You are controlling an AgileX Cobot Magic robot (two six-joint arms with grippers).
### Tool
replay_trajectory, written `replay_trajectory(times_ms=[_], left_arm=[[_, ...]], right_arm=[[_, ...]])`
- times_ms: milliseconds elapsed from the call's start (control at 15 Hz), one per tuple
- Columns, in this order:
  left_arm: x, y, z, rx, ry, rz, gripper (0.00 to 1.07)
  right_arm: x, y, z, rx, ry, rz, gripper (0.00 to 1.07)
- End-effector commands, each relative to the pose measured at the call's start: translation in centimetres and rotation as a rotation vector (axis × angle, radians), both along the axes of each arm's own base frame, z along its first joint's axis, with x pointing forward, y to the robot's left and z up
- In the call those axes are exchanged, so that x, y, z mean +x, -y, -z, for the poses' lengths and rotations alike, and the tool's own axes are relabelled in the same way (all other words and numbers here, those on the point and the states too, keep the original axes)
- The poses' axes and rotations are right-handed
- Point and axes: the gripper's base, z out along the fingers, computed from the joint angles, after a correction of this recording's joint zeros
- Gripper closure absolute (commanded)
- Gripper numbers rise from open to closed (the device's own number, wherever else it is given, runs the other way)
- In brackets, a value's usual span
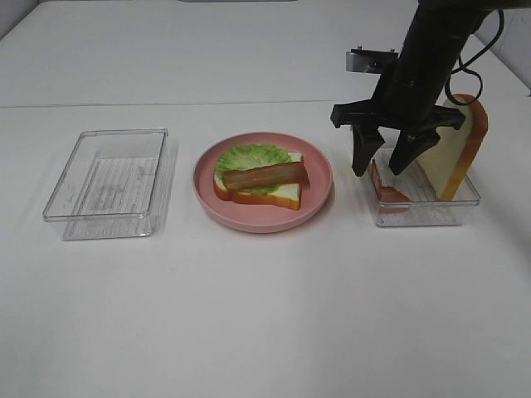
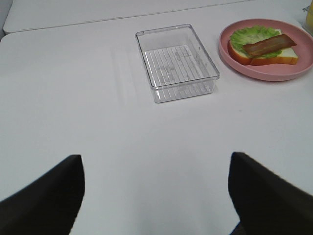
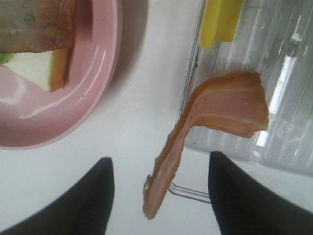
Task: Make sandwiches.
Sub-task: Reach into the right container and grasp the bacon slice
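On the pink plate [image 1: 249, 222] lies a white bread slice [image 1: 282, 195] with frilly green lettuce [image 1: 249, 156] and a reddish-brown bacon strip [image 1: 265, 175] on top. My right gripper [image 1: 377, 170] is open and empty, fingers pointing down over the right clear tray [image 1: 423, 211]. In that tray a second bacon strip [image 1: 386, 189] lies below the fingers, and a second bread slice [image 1: 460, 145] leans upright. In the right wrist view that bacon strip [image 3: 220, 107] drapes over the tray's wall, beside the upright bread slice [image 3: 220, 19]. My left gripper [image 2: 154, 156] is open and empty over bare table.
An empty clear tray [image 1: 108, 182] stands left of the plate; it also shows in the left wrist view [image 2: 176, 61]. The white table has a seam across the back. The right arm's cable hangs near the far right edge.
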Motion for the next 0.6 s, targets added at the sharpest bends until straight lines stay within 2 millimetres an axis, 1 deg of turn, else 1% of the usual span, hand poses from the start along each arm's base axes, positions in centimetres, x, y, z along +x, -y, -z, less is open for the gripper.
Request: replay_trajectory(times_ms=[67,400,467,600], left_arm=[[-0.2,0.0,0.0,-0.002,0.027,-0.003,0.3],[-0.2,0.0,0.0,-0.002,0.027,-0.003,0.3],[-0.2,0.0,0.0,-0.002,0.027,-0.003,0.3],[-0.2,0.0,0.0,-0.002,0.027,-0.003,0.3]], right_arm=[[0.2,-0.1,0.1,0.0,0.009,0.006,0.56],[0.3,-0.1,1.4,-0.01,-0.018,0.005,0.56],[0.4,-0.1,1.7,-0.012,-0.024,0.005,0.58],[0.4,-0.1,1.7,-0.011,-0.019,0.006,0.85]])
